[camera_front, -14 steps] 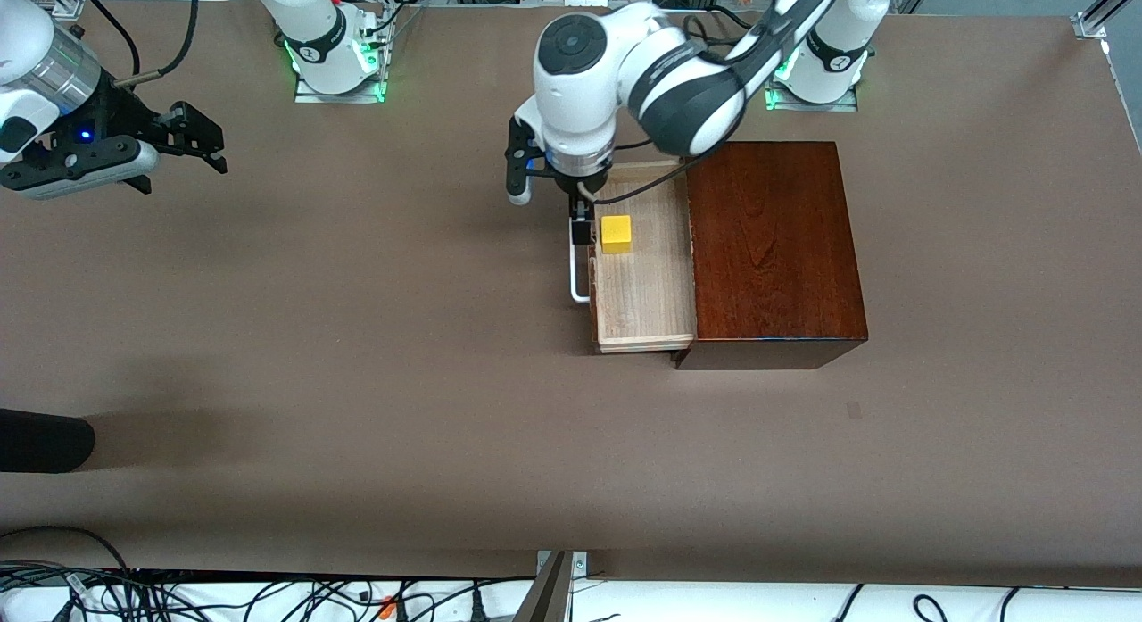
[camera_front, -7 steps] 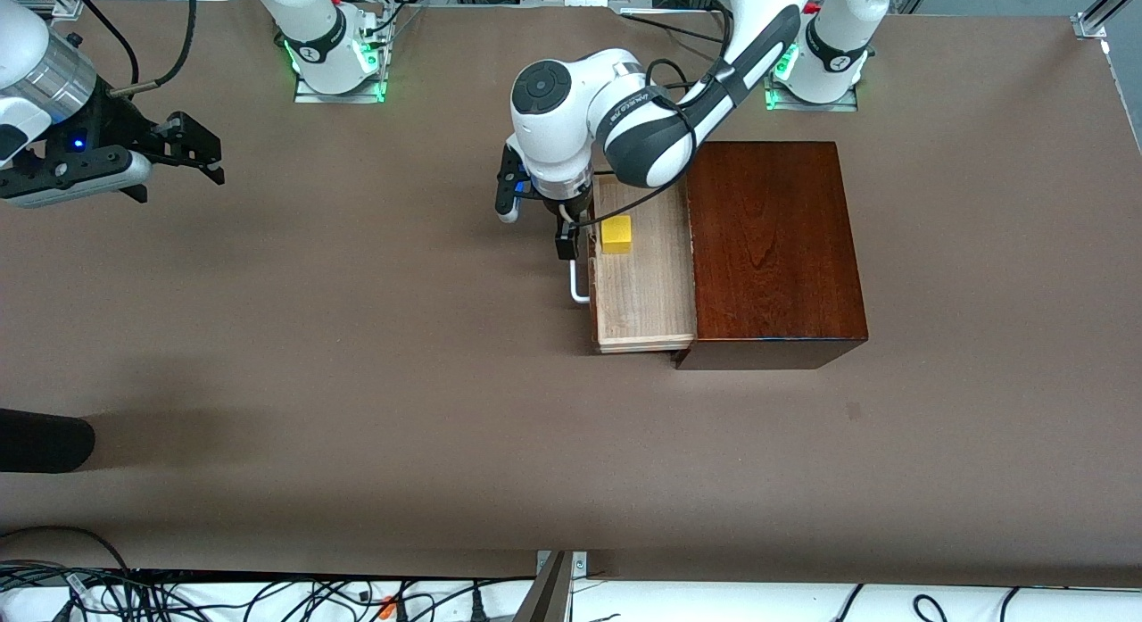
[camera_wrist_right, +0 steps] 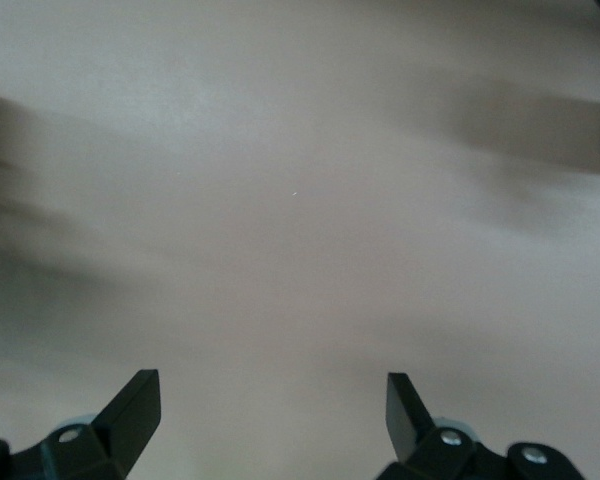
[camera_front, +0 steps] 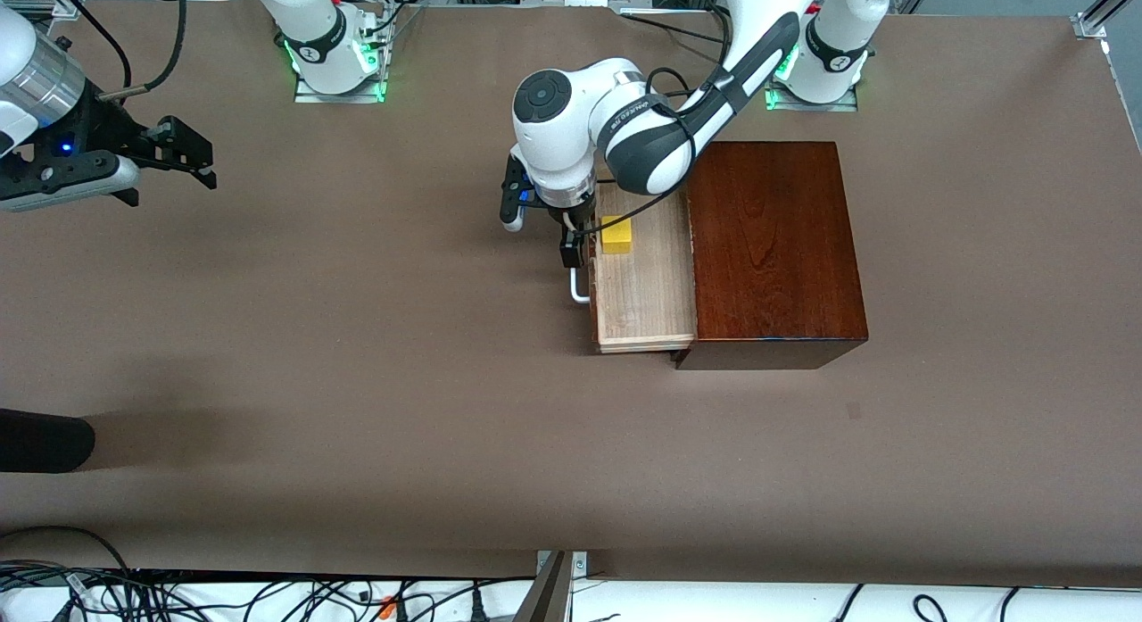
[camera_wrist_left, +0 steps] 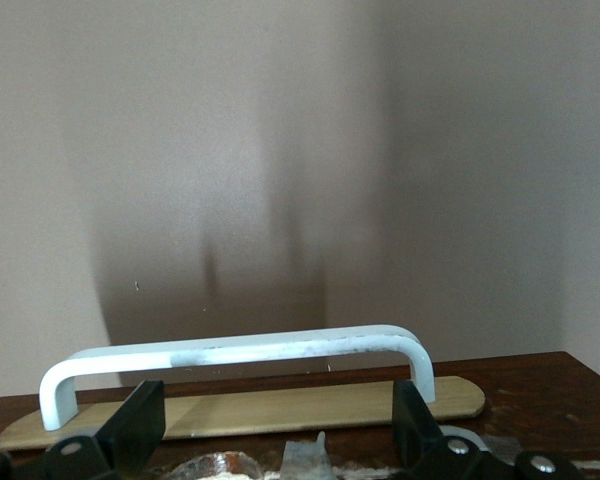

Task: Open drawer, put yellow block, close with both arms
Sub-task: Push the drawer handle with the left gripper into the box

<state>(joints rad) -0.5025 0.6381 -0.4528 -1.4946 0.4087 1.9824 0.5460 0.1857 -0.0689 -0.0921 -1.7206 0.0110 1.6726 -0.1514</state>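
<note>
Here: drawer point(camera_front: 644, 283) open, block point(camera_front: 616, 235) inside, left gripper point(camera_front: 572, 247) at the handle point(camera_front: 579, 288).

The drawer stands pulled out of the box point(camera_front: 773, 247) toward the right arm's end of the table point(camera_front: 357, 381). The block rests on the drawer's pale floor, close to the front panel and in the part farther from the front camera. The left gripper hangs just above the drawer front, beside the block; in the left wrist view its fingers point(camera_wrist_left: 140, 425) are spread wide, one on each side, with the white handle point(camera_wrist_left: 230, 355) lying between and just ahead of them, nothing clamped. The right gripper point(camera_front: 183, 153) waits in the air over bare table at the right arm's end, well apart from the box, fingers point(camera_wrist_right: 135, 405) fully parted and holding nothing.
</note>
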